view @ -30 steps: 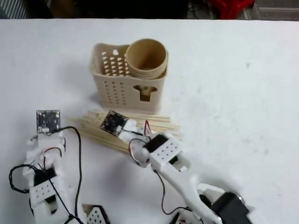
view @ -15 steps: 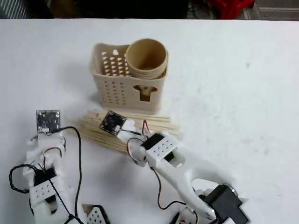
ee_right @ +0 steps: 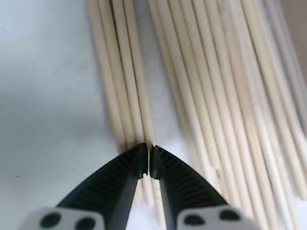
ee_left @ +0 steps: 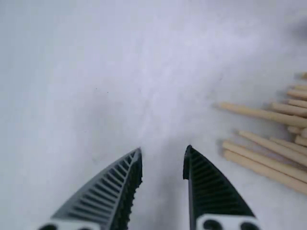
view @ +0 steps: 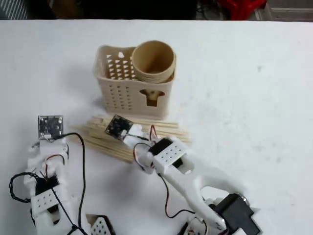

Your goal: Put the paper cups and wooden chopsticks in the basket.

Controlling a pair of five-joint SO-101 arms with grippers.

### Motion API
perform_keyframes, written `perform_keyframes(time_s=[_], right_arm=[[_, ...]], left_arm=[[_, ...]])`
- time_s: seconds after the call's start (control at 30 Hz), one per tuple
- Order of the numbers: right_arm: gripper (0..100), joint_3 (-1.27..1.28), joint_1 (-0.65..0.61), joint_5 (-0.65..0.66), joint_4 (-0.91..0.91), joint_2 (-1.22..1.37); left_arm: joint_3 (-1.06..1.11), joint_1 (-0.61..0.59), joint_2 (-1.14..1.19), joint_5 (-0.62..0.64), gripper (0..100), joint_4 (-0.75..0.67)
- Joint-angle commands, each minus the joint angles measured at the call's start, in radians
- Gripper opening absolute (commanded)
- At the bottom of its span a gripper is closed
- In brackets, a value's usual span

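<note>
Wooden chopsticks (ee_right: 216, 96) beneath right gripper (ee_right: 147, 160), jaws together; left gripper (ee_left: 163, 148) (jaws apart, empty) over bare table (ee_left: 120, 72).

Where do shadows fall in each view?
High view: soft shadow beside the beige perforated plastic basket on the white table. Left wrist view: faint shadow around the left end effector. Right wrist view: grey shade beside the pale wooden chopsticks.

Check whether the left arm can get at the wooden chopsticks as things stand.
Probably yes: the left gripper hangs open over bare table, the wooden chopsticks end close beside it, and nothing lies between.
</note>
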Motion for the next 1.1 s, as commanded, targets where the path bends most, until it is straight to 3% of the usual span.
perform_keyframes(time_s=[0.0, 0.2, 0.73, 0.93, 1.07], right_arm=[[5.6, -0.029, 0.044, -0.009, 0.024, -0.001], [23.7, -0.075, -0.004, -0.011, 0.085, -0.041], [22.0, -0.242, 0.033, 0.002, 0.136, -0.068], [22.1, -0.242, 0.035, 0.167, 0.137, 0.019], [22.2, -0.307, 0.035, 0.195, 0.137, 0.147]], left_arm=[[-0.002, -0.01, -0.012, -0.006, 15, -0.025], [-0.002, -0.01, -0.012, -0.006, 15, -0.025], [-0.002, -0.01, -0.012, -0.006, 15, -0.025], [-0.002, -0.01, -0.012, -0.006, 15, -0.025], [-0.002, -0.01, -0.012, -0.006, 15, -0.025]])
